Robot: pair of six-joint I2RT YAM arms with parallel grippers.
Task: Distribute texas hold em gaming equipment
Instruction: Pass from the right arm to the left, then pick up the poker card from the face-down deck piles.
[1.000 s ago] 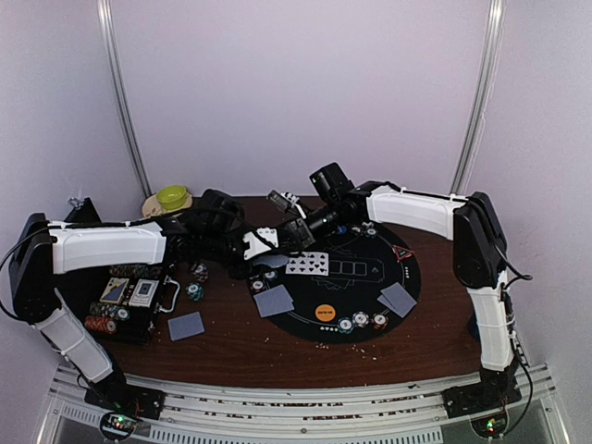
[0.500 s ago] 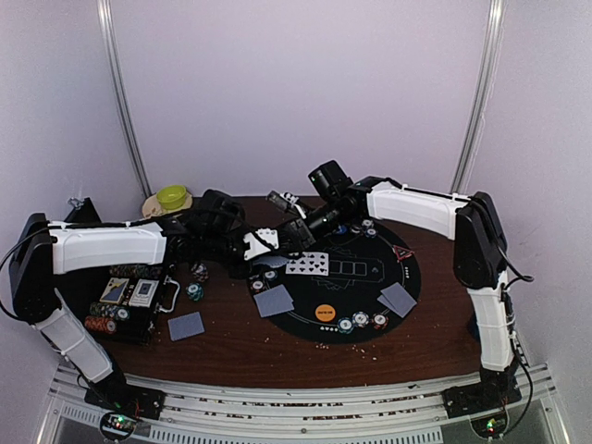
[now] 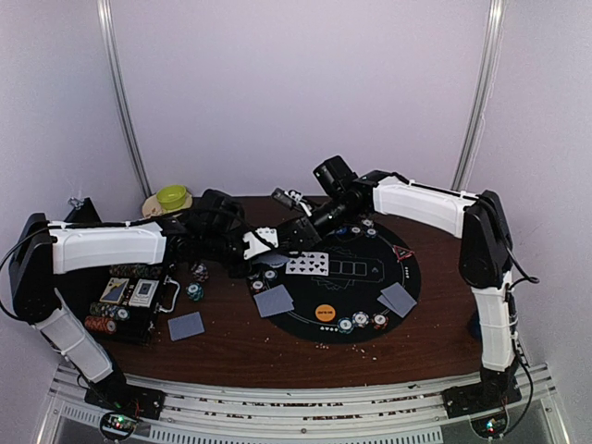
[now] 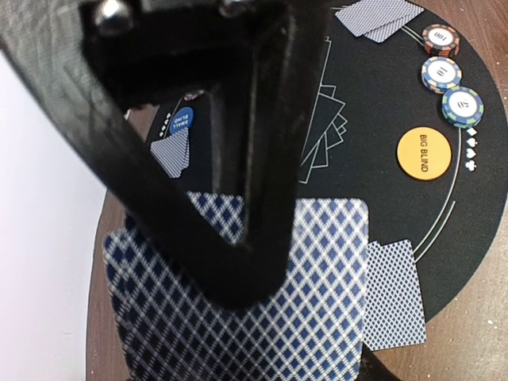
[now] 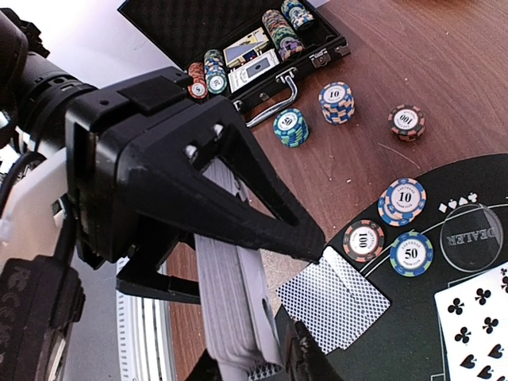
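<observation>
My left gripper [image 3: 280, 242] is shut on a deck of blue-diamond-backed playing cards [image 4: 317, 302], held on edge above the left rim of the black poker mat [image 3: 370, 277]. My right gripper [image 3: 299, 228] meets it from the right. In the right wrist view its fingertips [image 5: 305, 357] sit on either side of the deck's lower end [image 5: 230, 302], where the outermost card splays off. Whether it grips that card is unclear. Face-up cards [image 3: 307, 264], three face-down pairs [image 3: 274, 300], an orange disc [image 3: 325, 313] and chips [image 3: 361, 321] lie around the mat.
The open black chip case [image 3: 125, 301] with chips and card boxes stands at the left. Loose chip stacks [image 5: 336, 101] sit between case and mat. A yellow-green bowl [image 3: 172, 196] is at the back left. A blue disc [image 4: 182, 123] lies on the mat's far side.
The right arm has shifted slightly back and to the right while its gripper stays at the deck. The left arm and deck have stayed put.
</observation>
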